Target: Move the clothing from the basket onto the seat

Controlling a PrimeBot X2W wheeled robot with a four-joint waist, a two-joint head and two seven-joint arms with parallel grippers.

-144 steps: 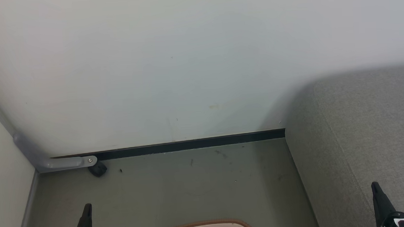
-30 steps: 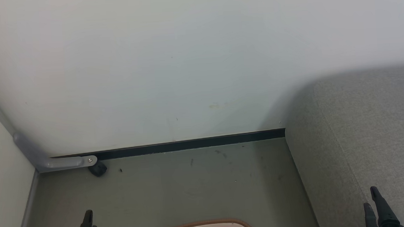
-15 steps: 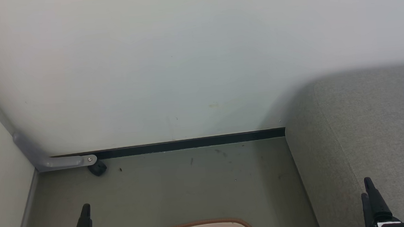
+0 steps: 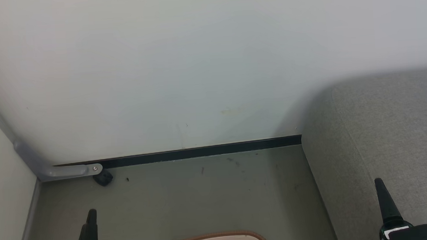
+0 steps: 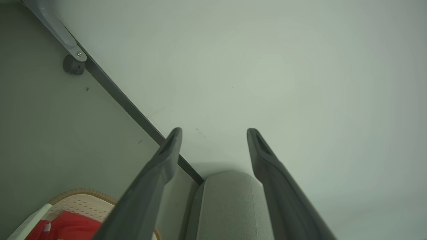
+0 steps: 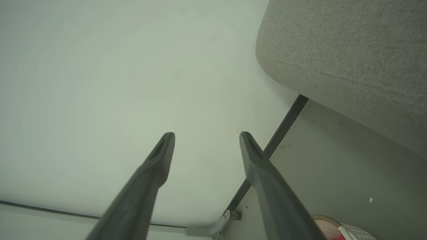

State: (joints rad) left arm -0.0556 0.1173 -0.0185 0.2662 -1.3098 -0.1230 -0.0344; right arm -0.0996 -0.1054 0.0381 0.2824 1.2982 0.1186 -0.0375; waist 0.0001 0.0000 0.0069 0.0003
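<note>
my left pincer (image 5: 214, 130) and right pincer (image 6: 206, 134): both wide, empty | bright red fabric clothing (image 5: 66, 225) in cream perforated plastic basket (image 5: 80, 204): prob light, floppy, I'd pinch a bunched fold

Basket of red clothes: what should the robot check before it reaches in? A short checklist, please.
1. Left end effector open, empty: ok.
2. Right end effector open, empty: ok.
3. Clothing lies in basket: ok.
4. Seat has bare room: ok.
5. Both aimed at basket: not ok, they point toward the wall.
6. Number of garments: cannot tell.
</note>
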